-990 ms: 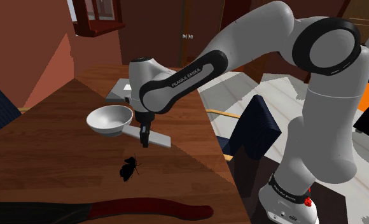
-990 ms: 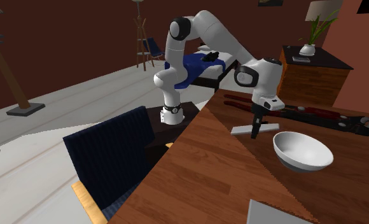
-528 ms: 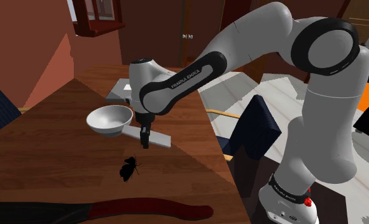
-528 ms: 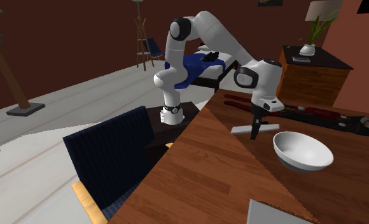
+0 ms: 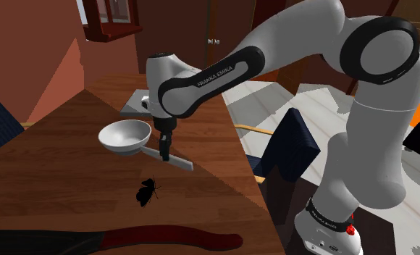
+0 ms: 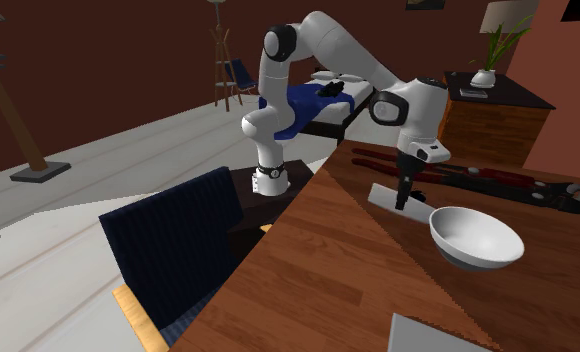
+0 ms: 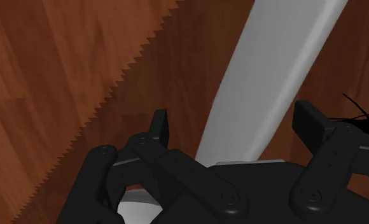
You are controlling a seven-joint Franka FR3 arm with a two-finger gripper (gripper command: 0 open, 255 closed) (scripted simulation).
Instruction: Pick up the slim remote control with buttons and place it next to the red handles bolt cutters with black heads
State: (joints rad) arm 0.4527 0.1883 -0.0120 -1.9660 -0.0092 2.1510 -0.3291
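Observation:
The slim remote point(image 5: 178, 161) is a plain grey slab that lies on the wooden table point(image 5: 71, 145) close to the white bowl point(image 5: 125, 135). My gripper point(image 5: 164, 153) hangs straight over it, open. In the wrist view the remote point(image 7: 285, 76) runs between the two fingertips of the gripper point(image 7: 234, 121), which stand apart from its sides. The bolt cutters point(image 6: 488, 175), with red handles and black heads, lie beyond the remote point(image 6: 386, 196) in the second exterior view. Their red handles point(image 5: 172, 237) cross the shoulder view's bottom edge.
A small black spidery object point(image 5: 147, 192) sits between the remote and the bolt cutters. A flat grey slab point(image 5: 137, 101) lies behind the bowl point(image 6: 475, 237). A dark blue chair point(image 6: 178, 245) stands at the table's edge, with another point(image 5: 292, 145) near the stand.
The fingers have opened and let go of the remote. The hand has risen a little, and the remote now lies at a slant under it.

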